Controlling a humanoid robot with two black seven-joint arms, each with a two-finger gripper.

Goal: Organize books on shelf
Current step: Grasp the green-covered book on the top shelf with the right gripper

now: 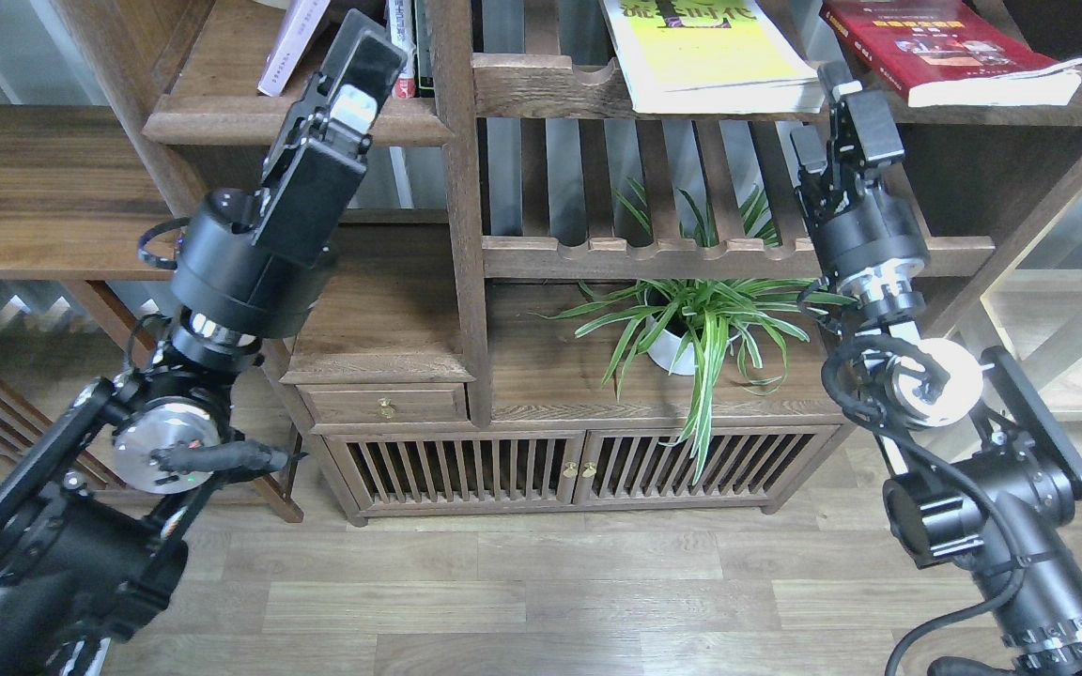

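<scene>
- Judging progress first: the task looks barely begun, since neither end effector holds a book and the three large paperbacks lie apart from one another.
- The pale lavender book [289,42] leans tilted on the solid shelf [297,120] at upper left, just beside the narrow upright books [407,47] with red-and-white spines.
- The yellow-green book [710,52] lies flat on the upper slatted rack [550,89], its white page edges facing out over the scalloped rail.
- The dark red book [945,47] lies flat on the same rack, further right, near the yellow-green one without touching it.
- What is left, by my reading: both flat books need moving to the solid shelf beside the lavender one (and the lavender one probably wants straightening).
- The left end effector [363,70] is raised in front of the solid shelf's moulded edge, close below the lavender book; it is seen end-on, so I cannot tell whether its fingers are apart or together.
- The right end effector [842,108] sits just under the rack's rail, below the gap between the two flat books; its fingers appear wide apart, with nothing between them.
- Lower down, a white pot [672,352] holds a spider plant [701,329] on the cabinet top; the lower slatted rack [738,253] above it carries nothing visible.
- The drawer [386,406] and slatted cabinet doors [579,469] are closed, contents hidden.
</scene>
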